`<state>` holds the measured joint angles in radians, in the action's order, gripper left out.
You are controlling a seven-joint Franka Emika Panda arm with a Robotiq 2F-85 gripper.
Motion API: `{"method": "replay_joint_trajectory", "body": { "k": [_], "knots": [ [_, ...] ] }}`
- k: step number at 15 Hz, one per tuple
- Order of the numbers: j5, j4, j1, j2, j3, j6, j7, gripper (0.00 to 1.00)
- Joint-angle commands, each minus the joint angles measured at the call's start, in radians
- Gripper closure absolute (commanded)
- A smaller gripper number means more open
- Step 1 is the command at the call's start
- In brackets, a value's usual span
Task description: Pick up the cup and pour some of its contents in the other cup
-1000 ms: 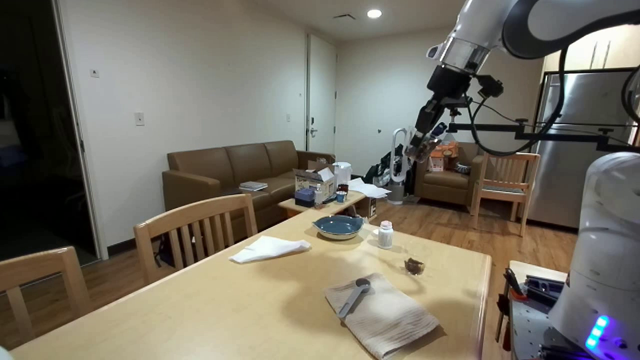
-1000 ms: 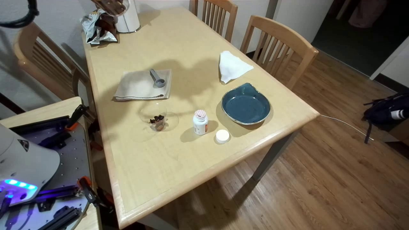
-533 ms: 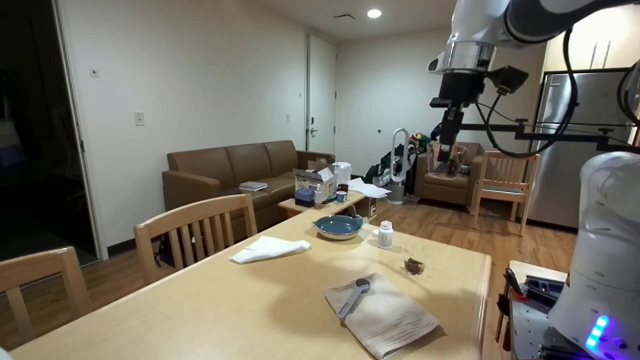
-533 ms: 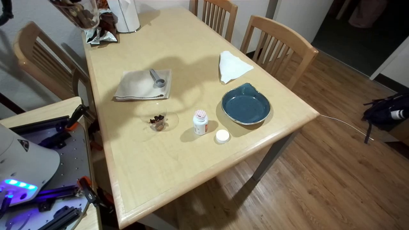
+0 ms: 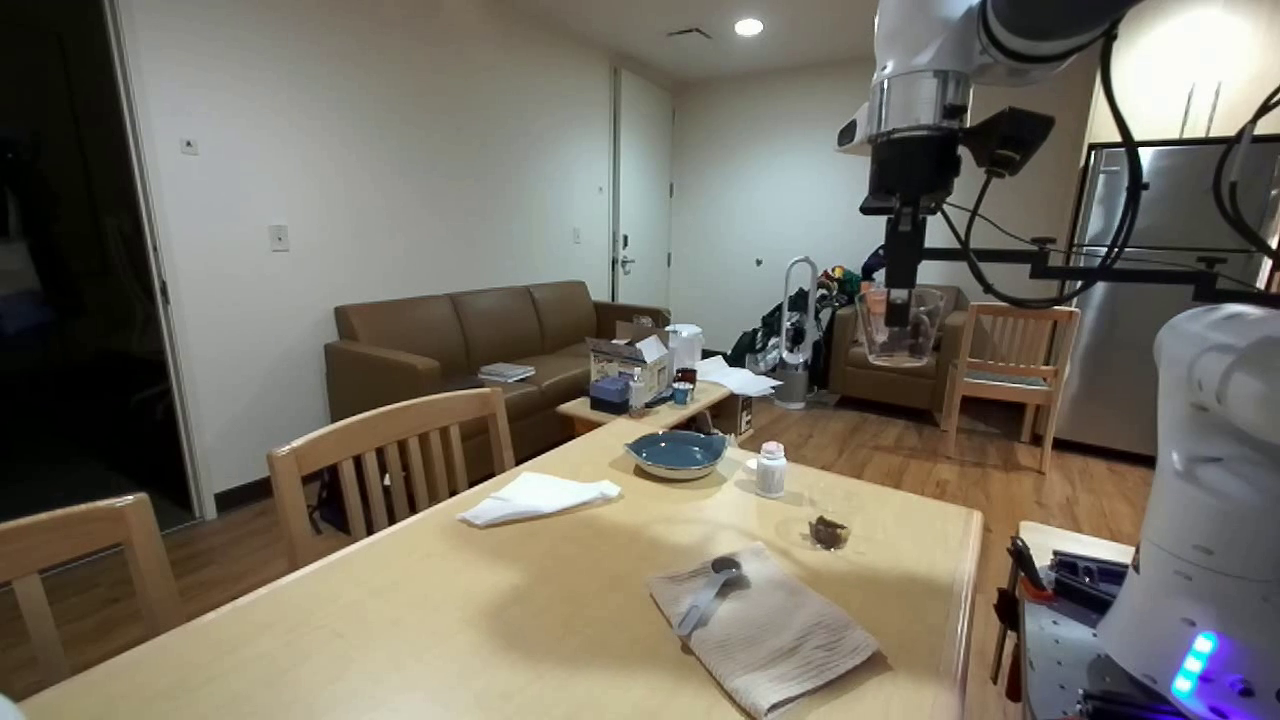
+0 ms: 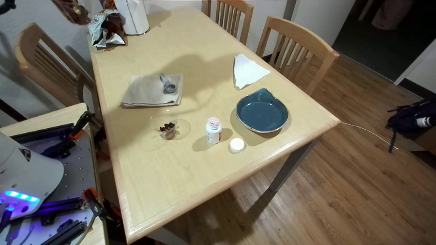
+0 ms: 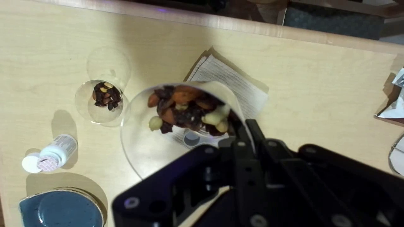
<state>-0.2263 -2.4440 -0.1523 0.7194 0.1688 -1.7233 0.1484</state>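
My gripper [image 5: 899, 308] is shut on the wall of a clear cup [image 5: 925, 338], high above the table. In the wrist view one finger is inside the rim and one outside, with the fingertips [image 7: 246, 127] pinching the wall of this cup [image 7: 139, 138]. It holds nuts and dried fruit and looks close to upright. In an exterior view only its lower part [image 6: 75, 13] shows at the top left edge. The other clear cup [image 6: 168, 131] stands on the table with a small heap of nuts and fruit; it also shows in the wrist view [image 7: 101, 99], beside the held cup.
A folded cloth [image 5: 770, 630] with a grey measuring spoon [image 6: 167, 83] lies on the table. A white bottle [image 6: 213, 131], a white cap [image 6: 237, 145], a blue dish [image 6: 262, 112] and a white napkin [image 6: 248, 70] are near the standing cup. A snack bag [image 6: 107, 29] stands farther back.
The gripper has swung from a slant to pointing straight down, and the held cup has gone from tilted to nearly upright. It has shifted toward the robot's base. The standing cup has not moved.
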Motion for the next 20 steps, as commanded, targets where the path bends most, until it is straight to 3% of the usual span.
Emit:
{"method": "replay_joint_trajectory", "body": {
  "k": [1, 6, 7, 8, 14, 20],
  "knots": [
    [0.015, 0.037, 0.011, -0.056, 0.029, 0.117, 0.046, 0.95],
    [0.035, 0.099, -0.001, -0.212, 0.111, 0.248, 0.092, 0.95],
    [0.017, 0.113, -0.011, -0.241, 0.114, 0.245, 0.079, 0.95],
    [0.015, 0.041, -0.01, -0.147, 0.092, 0.201, 0.06, 0.95],
    [0.015, 0.087, -0.021, -0.235, 0.105, 0.205, 0.061, 0.95],
    [0.125, 0.148, -0.019, -0.357, 0.187, 0.194, 0.173, 0.95]
  ]
}}
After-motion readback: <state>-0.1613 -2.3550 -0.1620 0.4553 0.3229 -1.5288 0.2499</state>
